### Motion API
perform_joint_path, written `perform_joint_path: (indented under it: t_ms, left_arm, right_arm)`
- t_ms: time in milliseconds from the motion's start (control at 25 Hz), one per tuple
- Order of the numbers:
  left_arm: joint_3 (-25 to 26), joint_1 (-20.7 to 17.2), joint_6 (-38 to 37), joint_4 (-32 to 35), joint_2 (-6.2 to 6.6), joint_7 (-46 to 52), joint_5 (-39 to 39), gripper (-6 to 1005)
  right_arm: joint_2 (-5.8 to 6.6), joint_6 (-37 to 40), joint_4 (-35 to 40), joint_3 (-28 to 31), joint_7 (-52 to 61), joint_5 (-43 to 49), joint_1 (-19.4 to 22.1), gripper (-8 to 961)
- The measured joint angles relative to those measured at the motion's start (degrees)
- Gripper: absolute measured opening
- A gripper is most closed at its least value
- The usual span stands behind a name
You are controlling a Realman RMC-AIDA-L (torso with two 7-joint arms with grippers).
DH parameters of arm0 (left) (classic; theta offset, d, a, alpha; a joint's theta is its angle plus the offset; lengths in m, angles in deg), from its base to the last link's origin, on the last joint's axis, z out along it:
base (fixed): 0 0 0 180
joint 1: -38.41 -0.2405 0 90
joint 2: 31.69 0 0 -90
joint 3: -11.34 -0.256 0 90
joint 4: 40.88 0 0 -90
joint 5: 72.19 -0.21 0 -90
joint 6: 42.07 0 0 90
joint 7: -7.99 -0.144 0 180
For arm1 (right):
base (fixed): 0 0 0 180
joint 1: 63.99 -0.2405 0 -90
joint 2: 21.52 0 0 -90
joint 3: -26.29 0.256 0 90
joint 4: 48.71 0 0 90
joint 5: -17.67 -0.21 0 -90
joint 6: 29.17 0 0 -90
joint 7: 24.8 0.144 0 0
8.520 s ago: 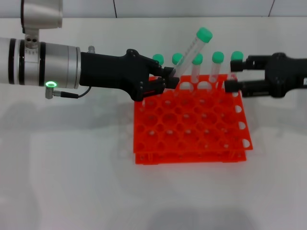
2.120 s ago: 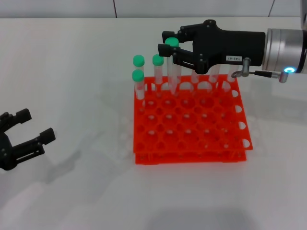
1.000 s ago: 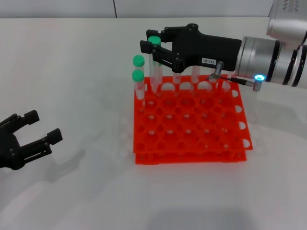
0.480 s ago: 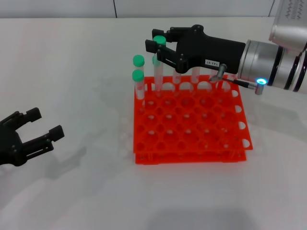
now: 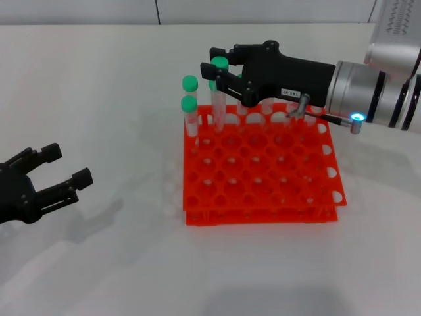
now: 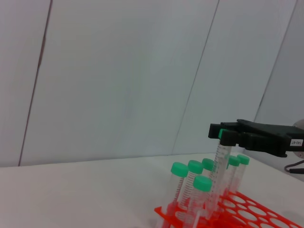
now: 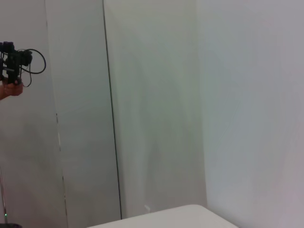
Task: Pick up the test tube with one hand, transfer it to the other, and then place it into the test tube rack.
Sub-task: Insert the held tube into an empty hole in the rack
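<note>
the right gripper (image 5: 216,66), the one with the white label, is clamped on the green cap end of the test tube (image 5: 218,99), holding it upright over the back left corner of the orange test tube rack (image 5: 263,171). the tube's lower end reaches down into a hole there. the left gripper (image 5: 62,172) hangs low over the tabletop (image 5: 99,263), well apart, fingers spread.

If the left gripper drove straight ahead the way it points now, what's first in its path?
Probably the green-capped tubes at the rack's back left corner: the left gripper, open and low, points over bare table; the test tube rack's back left corner looks to be ahead of it, though depth is unclear.
</note>
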Motion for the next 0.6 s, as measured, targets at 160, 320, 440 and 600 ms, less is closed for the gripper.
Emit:
perform_joint_path:
  t_ms: [160,320,440,600]
  left_arm:
    - [0.0,0.2,0.1,0.0,0.00,0.0,0.0,893]
    - [0.0,0.2,0.3,0.0,0.00,0.0,0.0,893]
    - [0.0,0.3,0.4,0.0,0.00,-0.1,0.0,893]
    - [0.0,0.7,0.5,-0.9,0.00,-0.6,0.0,893]
  right_arm:
    - [0.00,-0.4,0.2,-0.5,-0.1,-0.3,0.0,264]
    - [0.00,-0.6,0.4,-1.1,-0.1,-0.4,0.0,265]
    - [0.00,-1.5,0.5,-1.7,-0.1,-0.6,-0.1,265]
    - [0.00,-2.4,0.6,-3.2,-0.3,-2.1,-0.3,265]
